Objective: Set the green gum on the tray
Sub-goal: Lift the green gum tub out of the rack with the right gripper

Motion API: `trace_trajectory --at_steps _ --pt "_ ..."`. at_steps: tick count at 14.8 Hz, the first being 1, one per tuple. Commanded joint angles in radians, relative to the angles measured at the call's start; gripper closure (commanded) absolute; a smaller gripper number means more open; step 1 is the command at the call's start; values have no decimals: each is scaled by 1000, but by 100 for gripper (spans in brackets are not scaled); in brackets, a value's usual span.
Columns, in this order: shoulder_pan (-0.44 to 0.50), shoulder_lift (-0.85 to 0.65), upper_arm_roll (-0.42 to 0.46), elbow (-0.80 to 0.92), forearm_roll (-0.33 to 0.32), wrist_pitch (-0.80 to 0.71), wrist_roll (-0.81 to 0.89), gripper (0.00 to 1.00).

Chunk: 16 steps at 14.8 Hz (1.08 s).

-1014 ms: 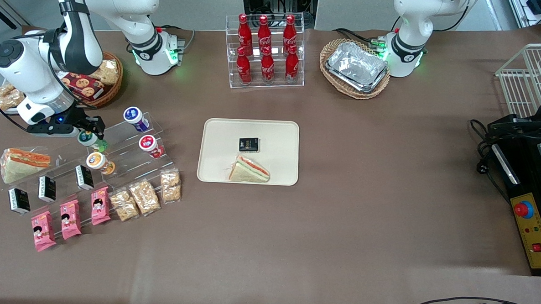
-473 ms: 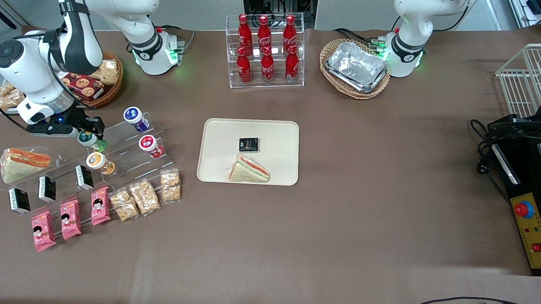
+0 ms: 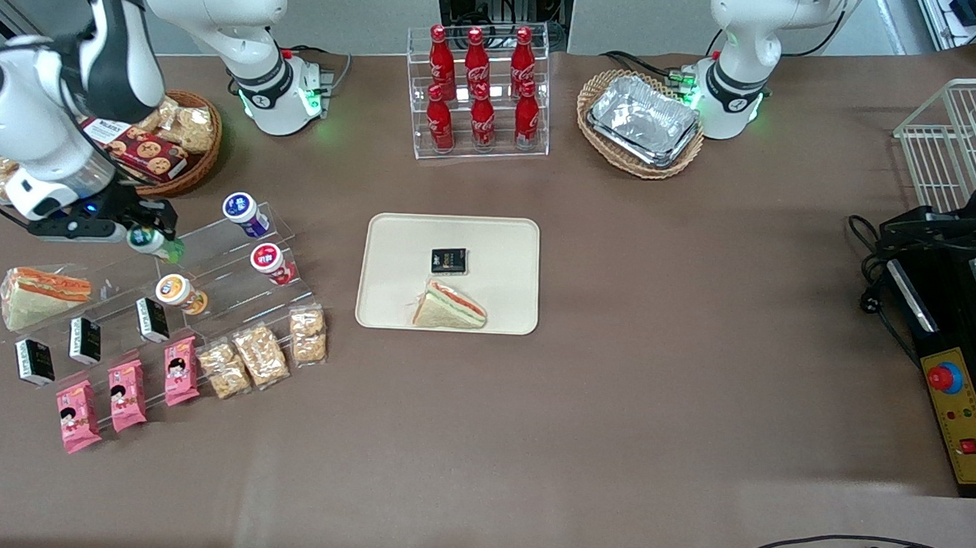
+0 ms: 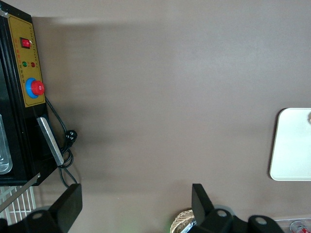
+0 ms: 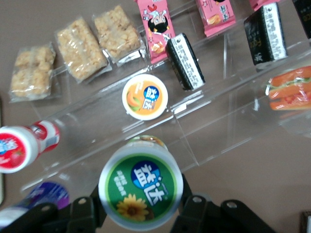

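Lifted off its acrylic step, green gum labelled 益达 sits clamped between the fingers.

green gum: you see only its lid, body hidden beneath | gripper: you see its fingers cut off by the frame edge | tray: you see just one end | purple bottle: blurred, partly hidden by the gripper

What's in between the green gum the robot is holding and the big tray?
In the front view, the gripper holds the green gum above the clear rack. Between it and the tray stand the purple gum bottle and red gum bottle, then bare table.
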Motion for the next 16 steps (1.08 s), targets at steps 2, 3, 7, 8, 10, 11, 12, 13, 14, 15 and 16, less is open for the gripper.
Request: trace_trajectory --at_steps 2,3,7,8,10,11,12,13,14,15,16 --pt "6 -9 6 213 -10 -311 8 67" --pt "6 -7 6 257 -8 -370 4 66" --pt "29 -12 46 408 24 -586 20 66" --pt "35 -12 67 435 48 -612 29 66" --pt "72 -12 90 450 61 -632 154 65" --pt "102 -10 101 454 64 -632 226 65" --pt "130 -7 113 456 73 -631 301 65" --pt "151 -3 127 456 102 -625 379 65" --pt "176 2 138 456 134 -619 447 65" --pt "205 11 149 456 151 -611 516 64" --pt "240 17 149 456 157 -597 579 64"
